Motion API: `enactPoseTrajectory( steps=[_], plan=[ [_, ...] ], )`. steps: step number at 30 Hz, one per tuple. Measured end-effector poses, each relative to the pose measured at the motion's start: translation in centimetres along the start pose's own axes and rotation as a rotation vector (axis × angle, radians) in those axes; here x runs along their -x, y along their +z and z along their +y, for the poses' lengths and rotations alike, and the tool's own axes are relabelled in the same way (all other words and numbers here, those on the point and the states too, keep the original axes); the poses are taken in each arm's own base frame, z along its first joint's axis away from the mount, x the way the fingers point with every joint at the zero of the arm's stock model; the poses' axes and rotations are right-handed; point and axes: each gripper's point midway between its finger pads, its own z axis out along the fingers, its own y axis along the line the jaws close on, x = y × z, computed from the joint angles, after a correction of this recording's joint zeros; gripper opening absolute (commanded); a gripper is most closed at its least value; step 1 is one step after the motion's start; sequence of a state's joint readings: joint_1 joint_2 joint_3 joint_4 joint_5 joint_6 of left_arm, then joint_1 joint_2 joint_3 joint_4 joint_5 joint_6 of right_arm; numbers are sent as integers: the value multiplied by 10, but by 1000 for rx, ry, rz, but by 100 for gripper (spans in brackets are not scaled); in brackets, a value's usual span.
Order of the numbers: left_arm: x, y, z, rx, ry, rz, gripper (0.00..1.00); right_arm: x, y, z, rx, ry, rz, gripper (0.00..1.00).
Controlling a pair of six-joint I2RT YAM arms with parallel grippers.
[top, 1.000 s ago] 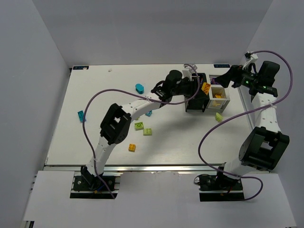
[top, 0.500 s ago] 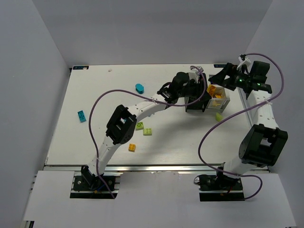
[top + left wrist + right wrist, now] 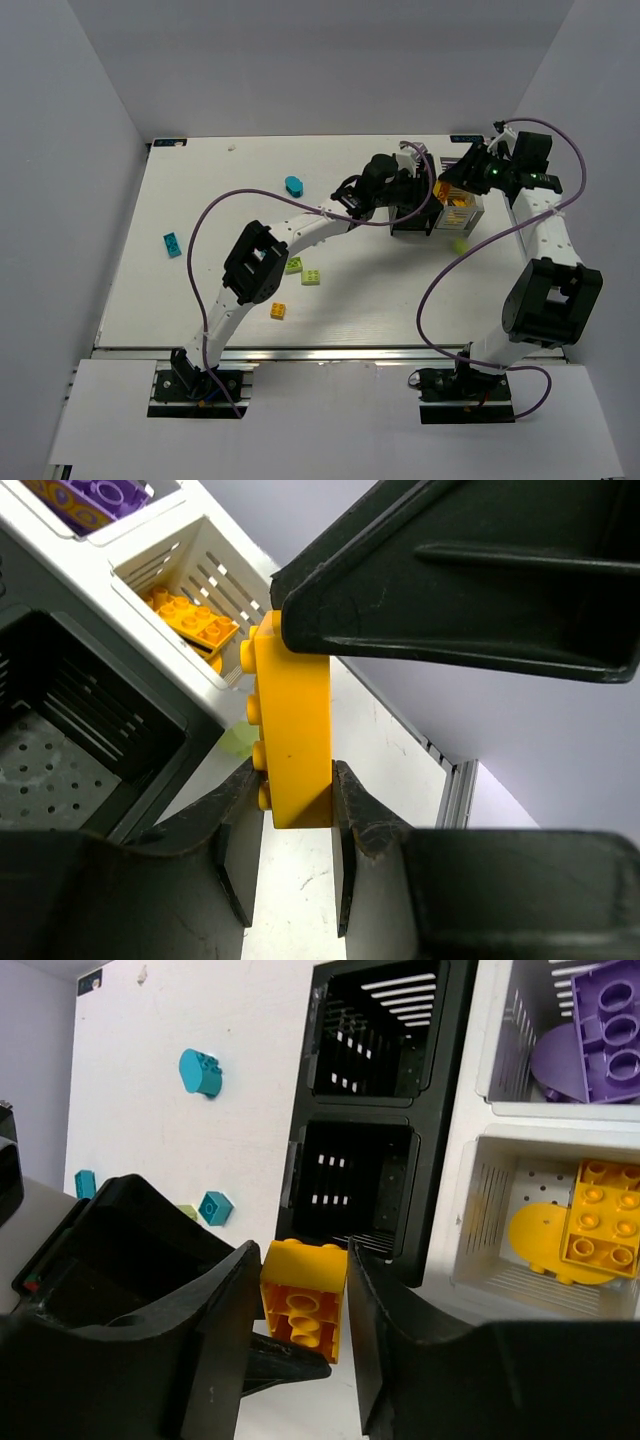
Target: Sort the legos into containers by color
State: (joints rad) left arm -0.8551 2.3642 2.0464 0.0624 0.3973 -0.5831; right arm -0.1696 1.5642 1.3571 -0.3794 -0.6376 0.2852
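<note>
Your left gripper (image 3: 297, 792) pinched the yellow brick (image 3: 295, 715); right gripper (image 3: 303, 1295) clamped its flat sides too. Light, rigid, slick, I'd judge: you wanted flats, not studs.

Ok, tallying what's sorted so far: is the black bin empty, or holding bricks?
Empty, as far as shown: the right wrist view looks down into both compartments of the black bin and shows only dark slotted walls, with no bricks inside.

White table (image 3: 380, 290), grey walls (image 3: 300, 60)
</note>
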Motion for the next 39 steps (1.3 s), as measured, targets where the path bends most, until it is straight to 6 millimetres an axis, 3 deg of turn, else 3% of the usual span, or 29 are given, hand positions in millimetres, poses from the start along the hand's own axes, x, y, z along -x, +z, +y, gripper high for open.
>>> enactPoseTrajectory(
  steps=[5,6,10,20,23,24,26,27,29,30,36,39],
  plan=[
    [-6,1,3,18,0,8,3,-13,3,-1,-6,24,38,61],
    [-6,1,4,23,1,7,3,-16,5,0,-3,25,47,89],
    [-5,2,5,35,7,-4,3,-30,9,4,3,43,87,89],
    [-13,2,12,55,5,3,3,-35,9,6,20,40,103,89],
    [-13,2,13,57,5,3,3,-35,9,8,33,34,100,78],
    [-13,2,13,57,6,2,3,-35,9,8,37,34,100,66],
    [-12,1,12,57,7,-1,3,-35,10,4,23,29,94,53],
    [-11,1,12,56,7,-3,3,-35,10,1,18,32,92,39],
    [-8,0,10,58,8,-7,3,-33,9,-4,0,30,81,31],
    [-7,-1,10,58,8,-8,3,-32,9,-4,1,33,80,21],
    [-5,-2,11,65,9,-12,5,-31,10,-3,6,25,75,8],
    [-5,-2,11,67,9,-12,25,-31,10,-3,7,22,74,6]
  ],
)
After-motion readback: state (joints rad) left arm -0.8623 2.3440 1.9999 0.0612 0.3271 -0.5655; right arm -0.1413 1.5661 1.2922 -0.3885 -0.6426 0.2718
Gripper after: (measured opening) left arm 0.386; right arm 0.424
